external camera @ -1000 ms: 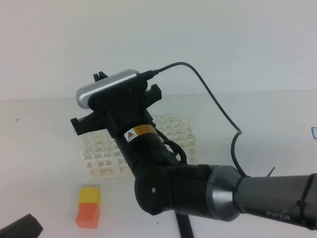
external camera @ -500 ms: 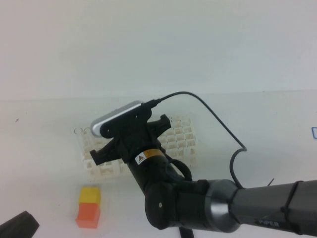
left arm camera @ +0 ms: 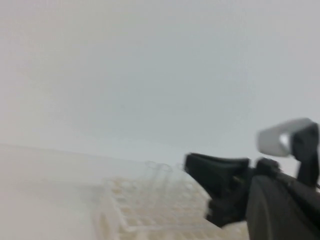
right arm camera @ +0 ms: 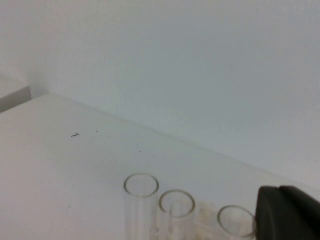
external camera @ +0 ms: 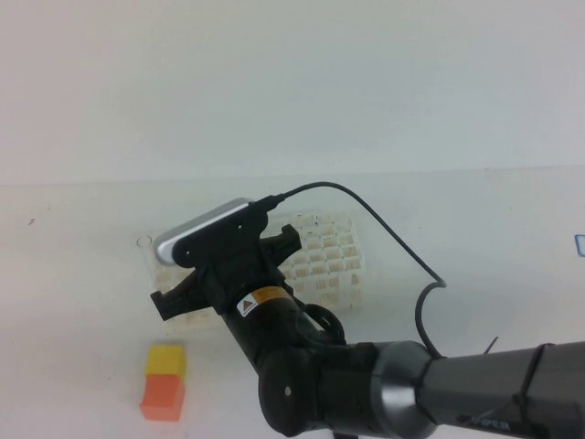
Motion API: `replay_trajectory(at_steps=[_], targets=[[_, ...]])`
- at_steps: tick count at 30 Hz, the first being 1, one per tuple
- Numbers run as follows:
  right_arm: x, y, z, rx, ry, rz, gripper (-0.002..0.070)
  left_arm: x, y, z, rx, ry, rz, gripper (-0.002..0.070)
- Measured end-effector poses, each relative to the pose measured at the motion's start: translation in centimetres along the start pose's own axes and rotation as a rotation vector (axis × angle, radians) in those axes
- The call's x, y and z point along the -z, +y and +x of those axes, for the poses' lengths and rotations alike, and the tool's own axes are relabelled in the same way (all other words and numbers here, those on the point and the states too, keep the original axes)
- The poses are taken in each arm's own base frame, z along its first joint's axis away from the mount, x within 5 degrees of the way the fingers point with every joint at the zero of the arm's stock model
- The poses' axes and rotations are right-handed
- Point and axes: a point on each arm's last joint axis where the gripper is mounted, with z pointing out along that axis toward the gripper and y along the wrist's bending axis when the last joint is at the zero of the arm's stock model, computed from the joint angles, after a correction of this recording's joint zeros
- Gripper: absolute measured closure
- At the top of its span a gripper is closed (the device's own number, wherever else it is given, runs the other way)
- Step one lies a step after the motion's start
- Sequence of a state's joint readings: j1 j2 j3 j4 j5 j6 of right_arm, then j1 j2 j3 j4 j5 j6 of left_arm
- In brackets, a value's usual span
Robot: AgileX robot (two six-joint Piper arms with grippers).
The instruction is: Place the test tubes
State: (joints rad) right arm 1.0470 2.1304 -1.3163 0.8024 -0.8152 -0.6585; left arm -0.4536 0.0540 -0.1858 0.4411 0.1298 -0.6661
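Here, right gripper (external camera: 175, 297) over left end of white rack (external camera: 329, 261), grip impossible to tell, three clear tubes (right arm camera: 141, 186) upright beside it, left gripper unseen

Right arm (external camera: 393, 398) black, bulbous, grey band (external camera: 399, 402) at 5 o'clock. Silver wrist camera (external camera: 203, 229), black cable (external camera: 393, 233), yellow warning sticker (external camera: 259, 300); black right gripper (left arm camera: 212, 190) just beyond.

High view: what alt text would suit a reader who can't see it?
The black right arm reaches from the lower right, its right gripper over the left end of a white test tube rack on a white table. A yellow block and an orange block sit together in front; the left gripper is out of view.
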Motion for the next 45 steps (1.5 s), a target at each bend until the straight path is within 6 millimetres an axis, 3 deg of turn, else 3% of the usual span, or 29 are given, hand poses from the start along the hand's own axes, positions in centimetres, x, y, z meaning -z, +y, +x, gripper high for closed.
replay_trajectory(at_steps=[13,16,19,27,33,39,45], targets=[[-0.1,0.3,-1.4,0.040,-0.052,-0.016,0.0678,0.1,0.9,-0.2,-0.020,-0.045,-0.189,0.0676],[0.5,0.0,-3.8,0.083,-0.126,-0.014,0.0678,0.2,1.0,-0.3,-0.021,-0.049,-0.204,0.0676],[1.8,-0.7,-7.7,0.132,-0.250,-0.020,0.0678,0.2,1.1,-0.3,-0.024,-0.054,-0.228,0.0676],[8.3,-4.3,-20.0,0.270,-0.644,-0.040,0.0678,0.3,1.5,-0.4,-0.031,-0.071,-0.298,0.0676],[13.0,-8.0,-25.5,0.341,-0.775,-0.017,0.0678,1.0,1.8,-0.7,0.055,-0.154,-0.412,0.0676],[16.5,-11.0,-27.5,0.510,-0.674,-0.071,0.0678,1.6,2.1,-1.0,0.041,-0.229,-0.525,0.0676],[20.6,-13.7,-25.8,0.599,-0.587,-0.064,0.0678,1.9,2.7,-0.2,0.031,-0.137,-0.618,0.0676]])
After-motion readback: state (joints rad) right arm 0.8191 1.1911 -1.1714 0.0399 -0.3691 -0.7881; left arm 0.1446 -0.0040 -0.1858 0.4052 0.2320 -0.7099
